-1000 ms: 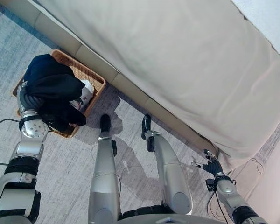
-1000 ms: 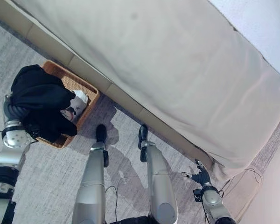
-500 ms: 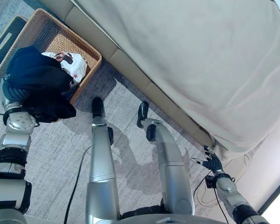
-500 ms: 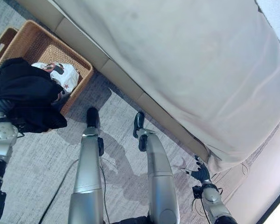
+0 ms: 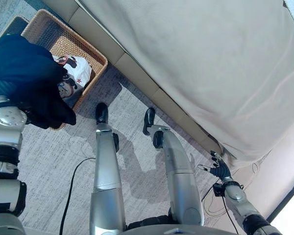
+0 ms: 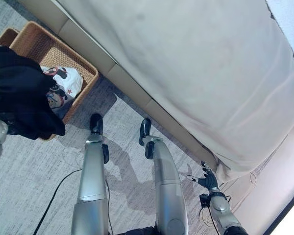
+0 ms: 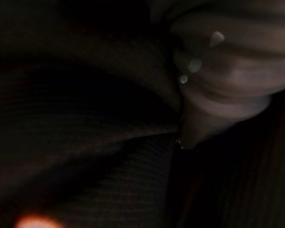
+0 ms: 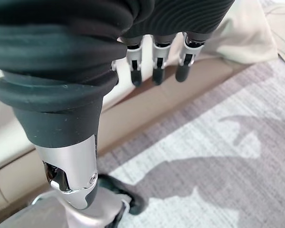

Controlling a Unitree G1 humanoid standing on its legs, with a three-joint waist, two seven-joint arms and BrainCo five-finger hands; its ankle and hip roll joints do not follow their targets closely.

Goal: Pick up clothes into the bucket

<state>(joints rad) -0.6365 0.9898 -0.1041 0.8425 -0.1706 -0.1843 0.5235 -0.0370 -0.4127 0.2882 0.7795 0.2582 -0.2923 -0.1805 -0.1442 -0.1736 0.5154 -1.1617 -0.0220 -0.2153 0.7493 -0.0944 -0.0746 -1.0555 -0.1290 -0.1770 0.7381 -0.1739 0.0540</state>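
A bundle of dark clothes (image 5: pixel 27 73) hangs over the end of the robot's left arm, at the left side of the head views. It covers the left hand (image 7: pixel 218 90) completely, so whether those fingers are curled or straight cannot be told. In the left wrist view, dark ribbed cloth lies right against the camera, with part of the hand's cover showing dimly beside it.

The bundle hangs over the near edge of a woven basket (image 5: pixel 83 46), which sits on the floor and serves as the bucket. The lower folds of the clothes drape past the basket's rim toward the carpet (image 5: pixel 59 152). Inside the basket lies a white garment (image 5: pixel 73 73) with red and dark printed marks, partly hidden by the dark bundle. A second woven basket stands just beyond the basket's far corner.

The basket stands just beside the base of a sofa (image 5: pixel 196 63), which is draped in a beige cloth and runs diagonally across the upper part of the views. The carpet is grey and finely striped.

The right hand (image 5: pixel 219 169) hangs low at the robot's right side, near the sofa's lower corner. It holds nothing. In the right wrist view its fingers (image 8: pixel 156 71) point straight and relaxed toward the sofa's base.
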